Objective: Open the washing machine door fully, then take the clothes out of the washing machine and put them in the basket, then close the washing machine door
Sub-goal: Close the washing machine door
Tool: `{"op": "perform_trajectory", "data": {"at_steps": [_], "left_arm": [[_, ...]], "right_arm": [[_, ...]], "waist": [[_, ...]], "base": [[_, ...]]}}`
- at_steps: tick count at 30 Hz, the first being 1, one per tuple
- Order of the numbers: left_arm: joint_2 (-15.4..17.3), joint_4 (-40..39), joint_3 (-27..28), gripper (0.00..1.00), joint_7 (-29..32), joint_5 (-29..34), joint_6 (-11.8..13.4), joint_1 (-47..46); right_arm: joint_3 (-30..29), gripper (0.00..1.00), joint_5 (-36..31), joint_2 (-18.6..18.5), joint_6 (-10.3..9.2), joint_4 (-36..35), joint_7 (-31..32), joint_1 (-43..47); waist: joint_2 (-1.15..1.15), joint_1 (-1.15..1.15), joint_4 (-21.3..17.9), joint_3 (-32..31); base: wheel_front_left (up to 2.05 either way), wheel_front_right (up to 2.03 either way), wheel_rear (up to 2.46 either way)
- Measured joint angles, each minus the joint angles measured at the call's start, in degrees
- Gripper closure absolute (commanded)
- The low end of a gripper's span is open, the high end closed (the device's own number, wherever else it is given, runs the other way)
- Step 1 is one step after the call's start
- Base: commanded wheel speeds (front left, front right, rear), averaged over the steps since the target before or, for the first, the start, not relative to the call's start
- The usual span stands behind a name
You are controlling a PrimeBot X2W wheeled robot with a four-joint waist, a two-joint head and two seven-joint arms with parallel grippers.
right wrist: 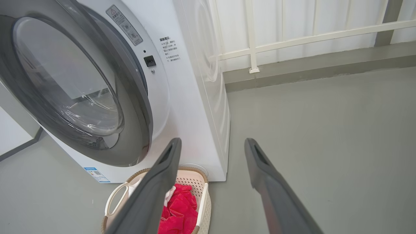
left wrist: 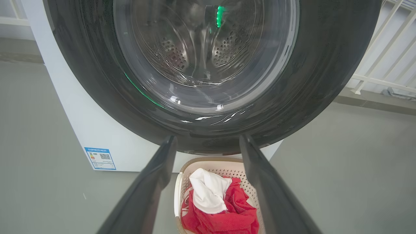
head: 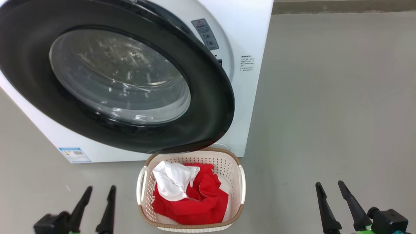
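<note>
The washing machine door (head: 208, 107), black-rimmed with a bulging glass window, stands ajar in front of the white washing machine (head: 250, 39). In the right wrist view the door (right wrist: 136, 130) is swung partly away from the machine's front. Below it on the floor sits the cream basket (head: 242, 182), which holds the clothes: a red garment (head: 201, 201) with a white one (head: 172, 182) on top. My left gripper (head: 101, 187) is open and empty, low and left of the basket. My right gripper (head: 329, 183) is open and empty, to the basket's right. Through the glass, the steel drum (left wrist: 201, 48) shows.
A grey floor (head: 325, 97) stretches wide to the right of the machine. In the right wrist view a white railing (right wrist: 292, 39) above a low kerb (right wrist: 308, 68) runs behind it. A blue label sticker (head: 74, 155) marks the machine's lower left corner.
</note>
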Motion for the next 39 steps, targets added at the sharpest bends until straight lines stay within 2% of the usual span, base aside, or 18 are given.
{"op": "perform_trajectory", "data": {"at_steps": [11,19,30,31,32,33,34,35,39], "left_arm": [[-1.96,-6.16,7.15,0.00,0.00,4.85,-0.01,6.23],[-3.71,-7.17,7.79,0.00,0.00,6.50,-0.01,8.45],[-3.86,-7.44,7.75,0.00,0.00,6.99,-0.01,8.43],[-3.92,-7.45,7.73,0.00,0.00,6.99,-0.01,8.43],[-4.02,-7.47,7.69,0.00,0.00,7.00,-0.01,8.43],[-4.16,-7.50,7.68,0.00,0.00,7.00,-0.01,8.43],[-4.38,-7.57,7.64,0.00,0.00,7.01,-0.01,8.42],[-4.55,-7.70,7.49,0.00,0.00,7.04,-0.01,8.40],[-5.43,-8.14,6.97,0.00,0.00,7.66,-0.01,8.16]], "right_arm": [[-1.32,0.00,-0.05,0.12,0.00,-0.45,0.00,1.88],[-1.66,0.00,-0.05,0.16,0.00,-0.58,0.00,2.84],[-1.74,0.00,-0.05,0.18,0.00,-0.67,0.00,2.80],[-1.75,0.08,-0.04,0.18,0.00,-0.67,0.00,2.80],[-1.71,0.36,-0.04,0.18,0.00,-0.68,0.00,2.79],[-1.66,0.54,0.00,0.18,0.00,-0.70,0.00,2.77],[-1.60,0.81,0.07,0.18,0.00,-0.75,0.00,2.76],[-1.56,1.00,0.13,0.16,0.00,-0.77,0.00,2.73],[-0.46,1.00,0.46,0.16,0.00,-0.70,0.00,1.27]], "waist": [[0.00,0.00,-0.74,-1.03],[0.00,0.00,-0.59,-1.38],[0.00,0.00,-0.19,-1.27],[0.00,0.00,-0.09,-1.28],[0.00,0.00,0.04,-1.27],[0.00,0.00,0.19,-1.27],[0.00,0.00,0.39,-1.27],[0.00,0.00,0.64,-1.22],[0.00,0.00,1.99,-0.88]], "base": [[0.00,0.00,0.00],[0.00,0.00,0.00],[0.00,0.00,0.00],[0.00,0.00,0.00],[0.00,0.00,0.00],[0.00,0.00,0.00],[0.00,0.00,0.00],[0.00,0.00,0.00],[0.00,0.00,0.00]]}}
